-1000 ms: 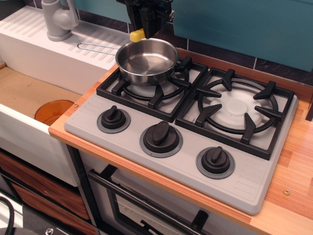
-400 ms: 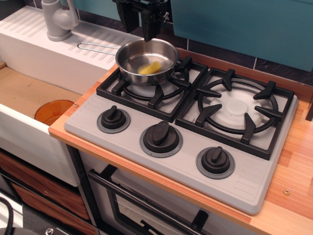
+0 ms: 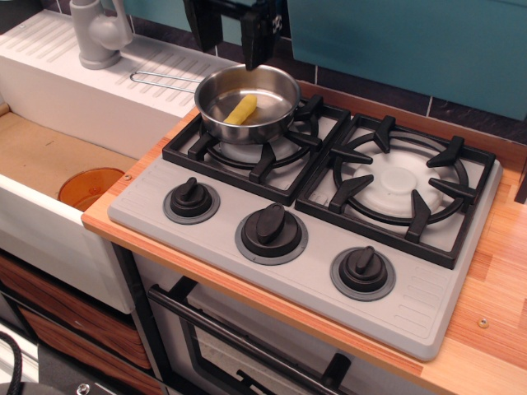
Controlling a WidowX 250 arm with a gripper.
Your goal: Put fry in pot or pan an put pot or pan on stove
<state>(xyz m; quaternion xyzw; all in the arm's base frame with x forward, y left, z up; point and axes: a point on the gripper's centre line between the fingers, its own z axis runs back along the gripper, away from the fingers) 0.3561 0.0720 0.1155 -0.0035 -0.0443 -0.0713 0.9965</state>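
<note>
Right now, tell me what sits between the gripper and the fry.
Nothing. In the only view, the open gripper hangs above the pan, with a bare gap down to the fry lying inside.

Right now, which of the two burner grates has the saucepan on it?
The left grate, nearest the sink; the saucepan with the fry sits on it. The right grate is bare.

Toy kitchen: stove (image 3: 329,206), sink (image 3: 49,164), faucet (image 3: 97,33), oven door (image 3: 247,346).
</note>
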